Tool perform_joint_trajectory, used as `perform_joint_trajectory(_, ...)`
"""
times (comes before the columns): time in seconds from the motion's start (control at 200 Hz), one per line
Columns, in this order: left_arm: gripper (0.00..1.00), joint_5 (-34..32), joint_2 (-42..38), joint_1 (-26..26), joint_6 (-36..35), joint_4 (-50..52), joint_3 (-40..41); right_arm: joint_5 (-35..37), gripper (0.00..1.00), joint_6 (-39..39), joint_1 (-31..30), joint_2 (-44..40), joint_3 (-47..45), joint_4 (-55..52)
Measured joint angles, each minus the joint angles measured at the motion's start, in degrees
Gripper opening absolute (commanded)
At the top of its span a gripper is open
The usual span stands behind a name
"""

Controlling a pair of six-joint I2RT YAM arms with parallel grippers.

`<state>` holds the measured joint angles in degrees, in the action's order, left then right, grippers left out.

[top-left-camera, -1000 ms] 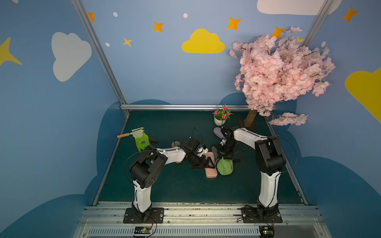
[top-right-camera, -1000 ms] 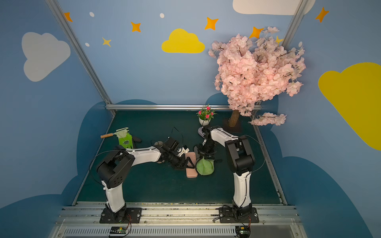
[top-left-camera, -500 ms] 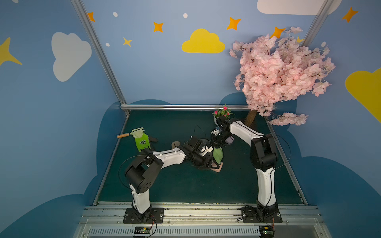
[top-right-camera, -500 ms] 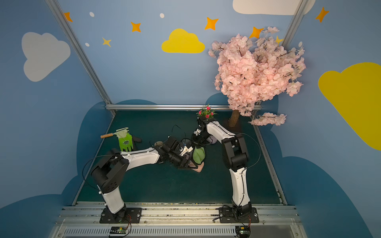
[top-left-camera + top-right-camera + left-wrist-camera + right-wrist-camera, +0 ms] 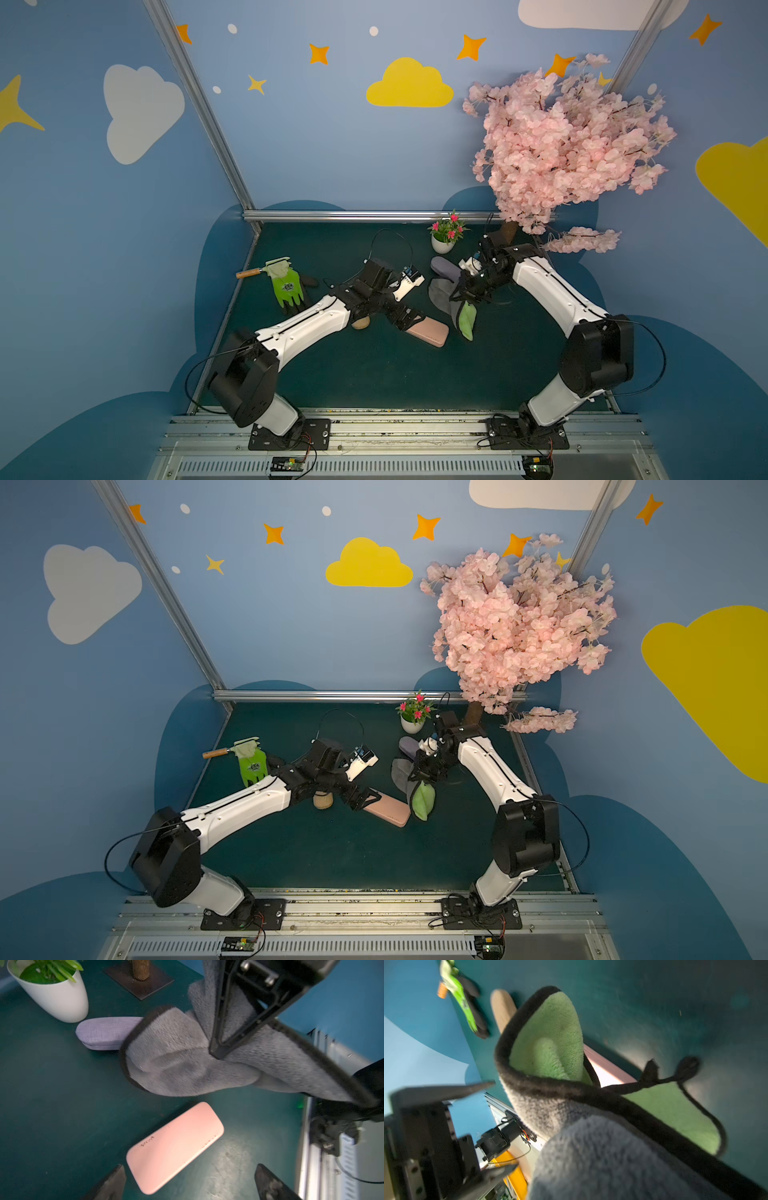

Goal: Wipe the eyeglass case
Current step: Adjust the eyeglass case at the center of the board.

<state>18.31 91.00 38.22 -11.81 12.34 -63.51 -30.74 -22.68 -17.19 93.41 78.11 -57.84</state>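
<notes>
The case (image 5: 428,330), pink, slim and round-cornered, lies shut and flat on the green mat, set diagonally, with small dark marks on its lid in the left wrist view (image 5: 175,1147). The cloth (image 5: 444,297), fluffy grey on one face, green on the other, black-edged, hangs bunched from the right gripper (image 5: 459,297), its green corner (image 5: 423,800) just beside the case's end.

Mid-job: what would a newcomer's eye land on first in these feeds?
The big pink blossom tree in the back right corner dominates both top views. In the middle, a pink eyeglass case lies flat with the open left gripper at one end, and beside it the right gripper is shut on a hanging grey-and-green cloth.
</notes>
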Motion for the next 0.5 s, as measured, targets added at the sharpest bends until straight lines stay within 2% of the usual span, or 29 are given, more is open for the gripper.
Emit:
perform_joint_trajectory(0.14,1.0,-2.05,9.6,0.15,-10.88,2.75,-5.6,0.0,0.0,0.7,1.84,-3.08,-4.76,-0.33)
perform_joint_trajectory(0.24,1.0,-2.29,13.84,0.22,-16.11,4.63,-7.65,-0.17,0.0,0.94,2.51,-4.55,-6.19,-0.39)
perform_joint_trajectory(0.5,1.0,-5.35,19.96,0.96,-22.47,6.54,-10.16,-0.28,0.0,1.9,2.51,-4.63,-6.45,-0.37)
